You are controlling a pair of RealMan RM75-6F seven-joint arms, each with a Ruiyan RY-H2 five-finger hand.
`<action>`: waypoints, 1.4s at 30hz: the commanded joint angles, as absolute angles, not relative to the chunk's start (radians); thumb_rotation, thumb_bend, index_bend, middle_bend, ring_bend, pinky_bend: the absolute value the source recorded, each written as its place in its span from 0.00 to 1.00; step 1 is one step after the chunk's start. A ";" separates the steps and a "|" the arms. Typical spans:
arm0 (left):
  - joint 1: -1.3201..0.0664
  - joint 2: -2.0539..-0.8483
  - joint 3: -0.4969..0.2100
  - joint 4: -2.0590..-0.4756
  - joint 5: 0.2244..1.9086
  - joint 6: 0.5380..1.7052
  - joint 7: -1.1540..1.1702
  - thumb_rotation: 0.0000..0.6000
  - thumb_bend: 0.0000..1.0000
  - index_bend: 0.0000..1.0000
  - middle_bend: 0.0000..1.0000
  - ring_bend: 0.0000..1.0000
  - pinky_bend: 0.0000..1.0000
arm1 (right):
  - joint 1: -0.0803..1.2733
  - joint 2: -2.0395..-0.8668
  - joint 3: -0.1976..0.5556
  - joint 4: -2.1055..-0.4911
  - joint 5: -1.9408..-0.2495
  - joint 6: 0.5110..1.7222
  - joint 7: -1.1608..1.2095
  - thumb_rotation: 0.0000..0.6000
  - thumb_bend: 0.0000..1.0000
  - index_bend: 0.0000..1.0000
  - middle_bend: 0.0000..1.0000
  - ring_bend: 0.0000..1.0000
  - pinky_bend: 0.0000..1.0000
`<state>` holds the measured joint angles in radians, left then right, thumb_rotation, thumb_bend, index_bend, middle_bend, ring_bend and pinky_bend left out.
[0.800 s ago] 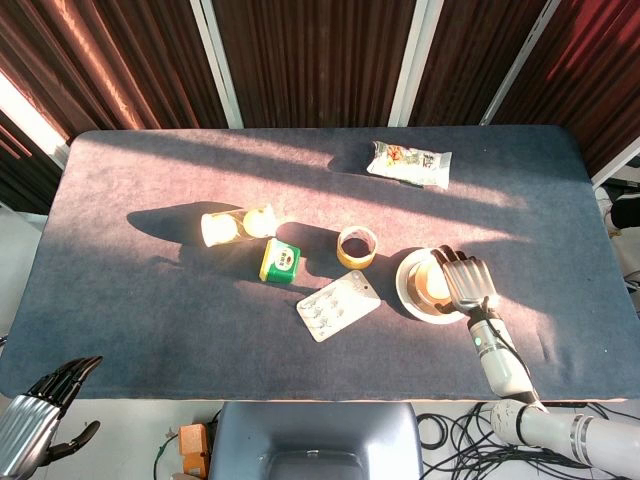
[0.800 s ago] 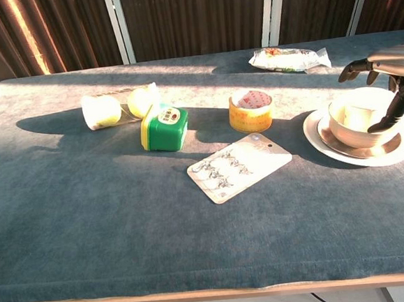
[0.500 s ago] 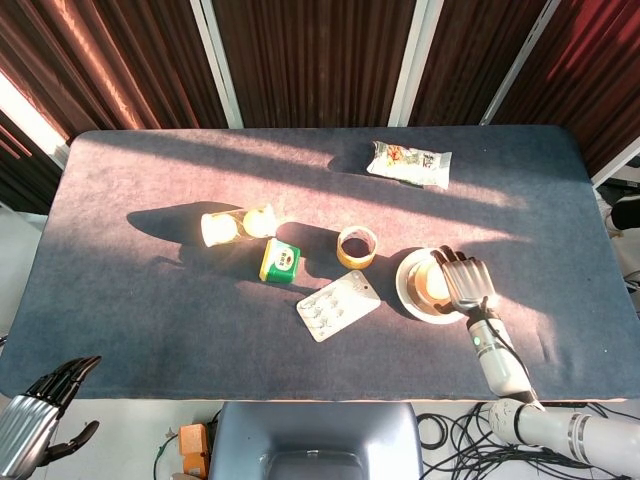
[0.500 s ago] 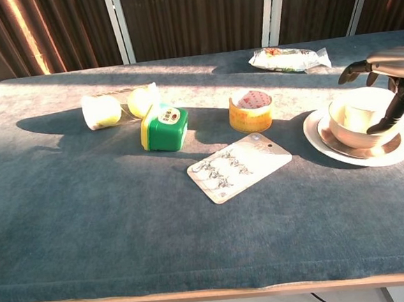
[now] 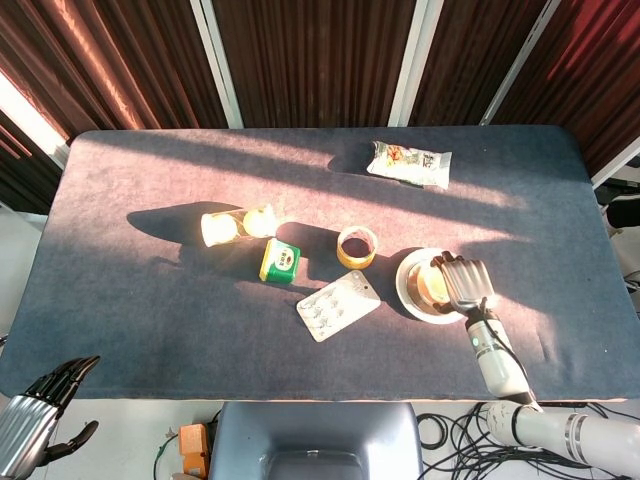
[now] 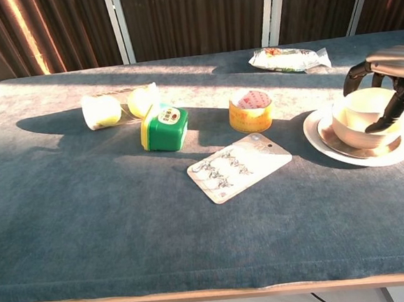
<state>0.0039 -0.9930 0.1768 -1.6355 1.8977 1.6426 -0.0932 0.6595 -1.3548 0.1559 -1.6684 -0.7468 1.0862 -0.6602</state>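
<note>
Right hand (image 6: 385,80) is draped over the cup (image 6: 364,117), thumb pressed to the near wall, other fingers curled over the far rim; it looks gripped, though full contact can't be confirmed. Cup sits on the saucer (image 6: 328,148), at 3 o'clock of the table (image 5: 150,330). Left hand (image 5: 40,415) is held off the table at 8 o'clock, fingers apart, nothing in it.

Cup is judged glazed ceramic: rigid, slick, brittle, moderately heavy. Best taken across the rim, thumb opposing fingers; the loose saucer may drag or chatter.

Others:
- tape roll (image 6: 250,110), stiff ring, at 9 o'clock of the cup
- blister card (image 6: 239,165), flat and light
- green box (image 6: 164,127)
- tipped plastic cup (image 6: 118,106)
- crinkly snack bag (image 6: 289,59), at 12 o'clock
</note>
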 commanded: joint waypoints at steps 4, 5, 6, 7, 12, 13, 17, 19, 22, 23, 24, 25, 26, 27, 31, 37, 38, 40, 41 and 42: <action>0.004 -0.993 0.177 -1.637 1.897 1.640 -0.091 1.00 0.25 0.02 0.15 0.16 0.34 | 0.670 -1.348 0.148 -1.672 -0.704 1.092 -0.691 1.00 0.09 0.38 0.29 0.40 0.59; 0.003 -0.993 0.177 -1.637 1.897 1.639 -0.091 1.00 0.25 0.02 0.15 0.16 0.34 | 0.671 -1.348 0.147 -1.672 -0.699 1.093 -0.695 1.00 0.09 0.38 0.30 0.42 0.61; 0.003 -0.993 0.177 -1.638 1.896 1.638 -0.091 1.00 0.25 0.02 0.15 0.16 0.34 | 0.673 -1.348 0.146 -1.673 -0.695 1.095 -0.698 1.00 0.10 0.39 0.31 0.44 0.62; 0.003 -0.993 0.176 -1.638 1.895 1.638 -0.090 1.00 0.25 0.02 0.15 0.16 0.34 | 0.674 -1.347 0.145 -1.674 -0.690 1.098 -0.702 1.00 0.11 0.40 0.32 0.45 0.64; 0.003 -0.993 0.176 -1.638 1.895 1.638 -0.089 1.00 0.25 0.02 0.15 0.16 0.34 | 0.677 -1.348 0.141 -1.683 -0.689 1.125 -0.717 1.00 0.15 0.50 0.41 0.56 0.72; 0.003 -0.993 0.176 -1.638 1.896 1.638 -0.089 1.00 0.25 0.02 0.15 0.16 0.34 | 0.676 -1.348 0.141 -1.686 -0.692 1.134 -0.719 1.00 0.16 0.52 0.42 0.57 0.73; 0.003 -0.992 0.177 -1.639 1.895 1.636 -0.090 1.00 0.25 0.02 0.15 0.16 0.34 | 0.665 -1.338 0.143 -1.720 -0.724 1.178 -0.709 1.00 0.17 0.56 0.45 0.60 0.75; 0.002 -0.992 0.176 -1.640 1.892 1.634 -0.090 1.00 0.25 0.02 0.15 0.16 0.34 | 0.656 -1.317 0.154 -1.764 -0.741 1.194 -0.687 1.00 0.17 0.56 0.45 0.60 0.75; 0.001 -0.991 0.175 -1.643 1.888 1.630 -0.089 1.00 0.25 0.02 0.15 0.16 0.34 | 0.630 -1.276 0.187 -1.876 -0.793 1.251 -0.623 1.00 0.17 0.56 0.45 0.60 0.76; 0.001 -0.991 0.175 -1.644 1.886 1.629 -0.089 1.00 0.25 0.03 0.15 0.16 0.34 | 0.622 -1.265 0.193 -1.915 -0.813 1.270 -0.611 1.00 0.17 0.56 0.45 0.60 0.76; 0.001 -0.991 0.175 -1.645 1.886 1.628 -0.088 1.00 0.25 0.02 0.15 0.16 0.34 | 0.613 -1.249 0.196 -1.964 -0.846 1.289 -0.598 1.00 0.17 0.55 0.45 0.60 0.76; 0.001 -0.991 0.175 -1.645 1.886 1.628 -0.087 1.00 0.25 0.02 0.15 0.16 0.34 | 0.607 -1.238 0.196 -2.001 -0.873 1.298 -0.588 1.00 0.17 0.55 0.45 0.60 0.76; 0.001 -0.991 0.175 -1.646 1.886 1.627 -0.086 1.00 0.25 0.02 0.15 0.16 0.34 | 0.601 -1.226 0.193 -2.036 -0.898 1.299 -0.576 1.00 0.17 0.55 0.45 0.60 0.76; 0.001 -0.991 0.176 -1.647 1.888 1.627 -0.083 1.00 0.25 0.02 0.15 0.16 0.34 | 0.595 -1.211 0.187 -2.082 -0.930 1.292 -0.554 1.00 0.18 0.55 0.45 0.60 0.76; 0.002 -0.992 0.178 -1.645 1.897 1.629 -0.077 1.00 0.25 0.03 0.15 0.16 0.34 | 0.583 -1.174 0.146 -2.172 -1.017 1.230 -0.499 1.00 0.17 0.54 0.45 0.60 0.76; 0.003 -0.991 0.178 -1.642 1.896 1.635 -0.086 1.00 0.25 0.03 0.15 0.16 0.34 | 0.594 -1.167 0.073 -2.162 -1.050 1.111 -0.472 1.00 0.17 0.53 0.45 0.60 0.75; 0.003 -0.991 0.177 -1.641 1.895 1.636 -0.089 1.00 0.25 0.03 0.15 0.16 0.34 | 0.597 -1.174 0.066 -2.149 -1.049 1.100 -0.478 1.00 0.17 0.53 0.45 0.60 0.75; 0.004 -0.990 0.177 -1.639 1.894 1.639 -0.095 1.00 0.25 0.02 0.15 0.16 0.34 | 0.604 -1.192 0.049 -2.119 -1.041 1.082 -0.494 1.00 0.17 0.52 0.45 0.60 0.75; 0.004 -0.990 0.177 -1.639 1.893 1.639 -0.095 1.00 0.25 0.02 0.15 0.16 0.34 | 0.605 -1.196 0.046 -2.113 -1.039 1.078 -0.497 1.00 0.17 0.52 0.45 0.60 0.75; 0.004 -0.990 0.177 -1.639 1.893 1.639 -0.096 1.00 0.25 0.02 0.15 0.16 0.34 | 0.606 -1.199 0.044 -2.108 -1.037 1.075 -0.499 1.00 0.17 0.52 0.45 0.59 0.74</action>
<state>0.0038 -0.9899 0.1768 -1.6390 1.8934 1.6391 -0.0951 0.6013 -1.1894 0.0537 -2.1215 -1.0404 1.0856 -0.4920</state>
